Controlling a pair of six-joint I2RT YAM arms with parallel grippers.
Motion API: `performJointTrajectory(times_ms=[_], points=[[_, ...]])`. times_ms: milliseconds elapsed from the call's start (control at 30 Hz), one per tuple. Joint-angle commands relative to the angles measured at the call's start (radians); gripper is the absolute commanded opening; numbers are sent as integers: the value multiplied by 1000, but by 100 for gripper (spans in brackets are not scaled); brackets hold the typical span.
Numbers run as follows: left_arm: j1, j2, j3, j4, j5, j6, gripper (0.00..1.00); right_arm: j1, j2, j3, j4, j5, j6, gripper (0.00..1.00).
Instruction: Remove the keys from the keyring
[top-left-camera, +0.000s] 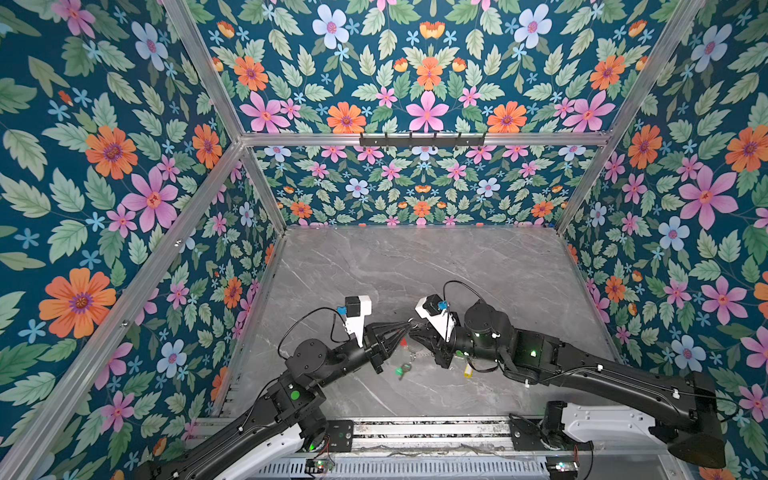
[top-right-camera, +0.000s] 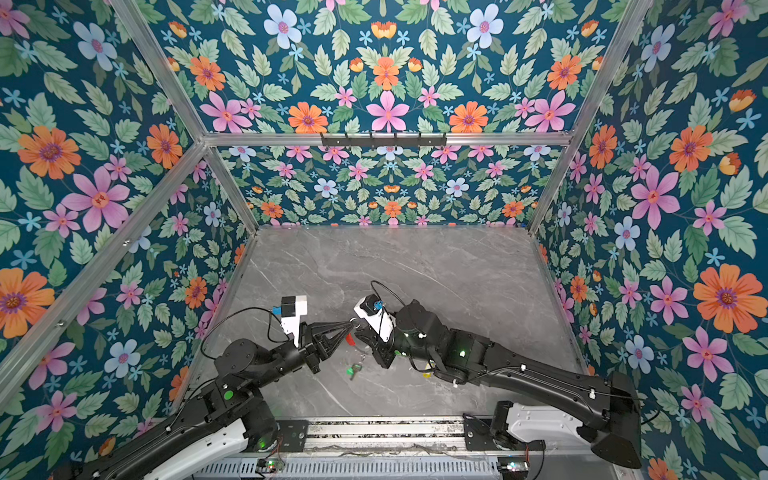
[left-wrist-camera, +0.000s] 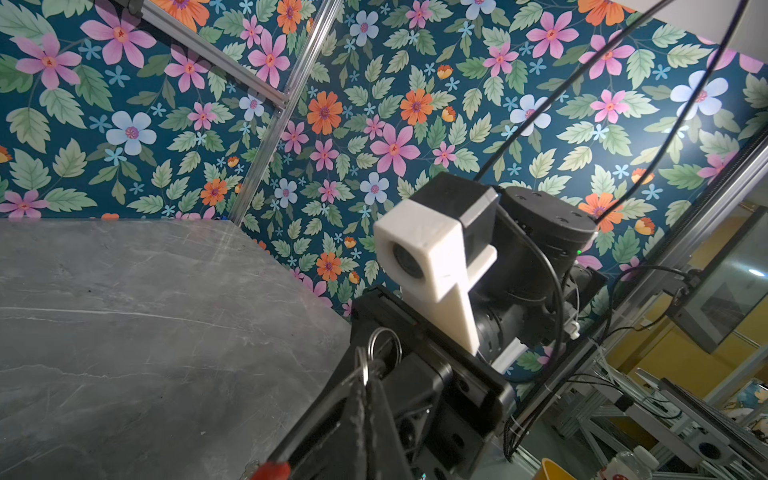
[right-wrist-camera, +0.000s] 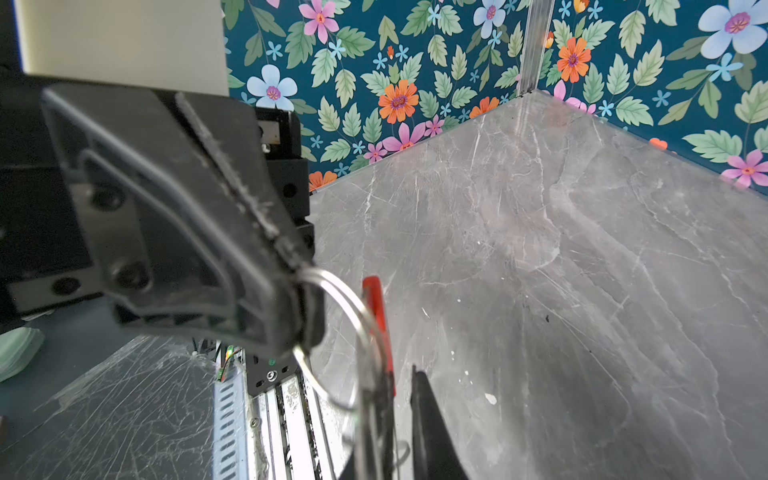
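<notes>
Both grippers meet above the near middle of the marble table. The grey keyring (top-left-camera: 412, 351) hangs between them, its red sleeve (top-left-camera: 402, 343) facing down. My left gripper (top-left-camera: 405, 329) is shut on the ring's rim (left-wrist-camera: 365, 368), where a small wire loop (left-wrist-camera: 384, 344) sticks out past the fingertips. My right gripper (top-left-camera: 416, 330) is shut on the keyring beside the red sleeve (right-wrist-camera: 376, 324), with one dark finger (right-wrist-camera: 426, 419) showing clearly. The green-tagged key (top-left-camera: 402, 370) dangles below, blurred. A yellow tag (top-left-camera: 468, 372) lies on the table under the right arm, partly hidden.
The grey marble table (top-left-camera: 436, 266) is walled in by floral panels on three sides. An aluminium rail (top-left-camera: 428, 432) with the arm bases runs along the front edge. A black hook bar (top-left-camera: 422, 139) hangs on the back frame.
</notes>
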Motion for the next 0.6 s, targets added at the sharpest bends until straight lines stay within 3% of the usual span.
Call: performJointTrajectory(times_ms=[0, 67, 200, 400, 567], points=[[3, -17, 0, 38, 19, 0, 22, -34, -26, -12, 23, -28, 49, 0], [2, -41, 0, 9, 16, 8, 39, -74, -52, -31, 22, -104, 78, 0], [4, -100, -11, -77, 11, 53, 53, -118, -100, -48, -21, -224, 88, 0], [2, -199, -79, -73, 76, 102, 65, -206, -171, -86, -3, -453, 137, 0], [2, -134, -103, 29, 207, 72, 67, -234, -170, -65, 8, -625, 134, 0]])
